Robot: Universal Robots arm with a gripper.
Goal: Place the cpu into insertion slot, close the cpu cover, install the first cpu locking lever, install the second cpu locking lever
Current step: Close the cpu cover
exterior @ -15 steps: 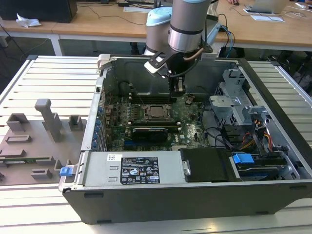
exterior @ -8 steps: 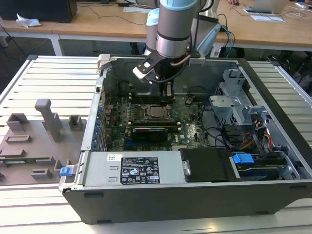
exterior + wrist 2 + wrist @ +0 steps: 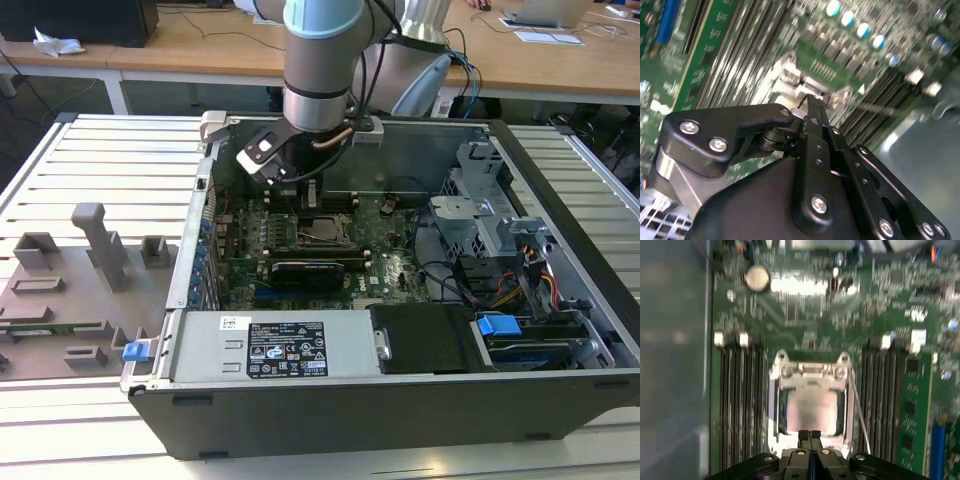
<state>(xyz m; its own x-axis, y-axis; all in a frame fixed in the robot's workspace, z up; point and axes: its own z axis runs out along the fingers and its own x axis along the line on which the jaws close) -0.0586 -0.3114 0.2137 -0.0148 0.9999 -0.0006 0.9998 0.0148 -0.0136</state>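
Slatted metal table [image 3: 90,150] under wooden desks [image 3: 200,50] in the exterior view, bearing an open computer case [image 3: 400,410]. A grey tray [image 3: 60,300] of holders lies to the exterior view's left of the case. The arm [image 3: 320,60] reaches straight down into the case. Its gripper [image 3: 312,200] hangs just above the slot [image 3: 322,233] on the green board [image 3: 390,265]. A black graphics card [image 3: 305,270] lies just beside the slot, towards the silver power supply [image 3: 270,345].

First wrist view, looking down the fingers: the cpu [image 3: 812,412] sits in the slot, silver top up. The cover [image 3: 812,371] lies flat around it as a bright metal frame. The jaws are pressed together with no gap between the tips, which meet at the cover's edge nearest the camera. They pinch nothing. A thin wire lever [image 3: 860,415] runs along one side of the cover, between it and a bank of memory slots [image 3: 882,405]. A second bank flanks the other side. A round coin battery [image 3: 757,277] sits farther off on the board.

Second wrist view, from behind the gripper [image 3: 812,102]: the black linkage fills the foreground. The joined tips reach the cover's bright metal edge, with memory slots on both sides and a row of capacitors [image 3: 855,25] beyond.
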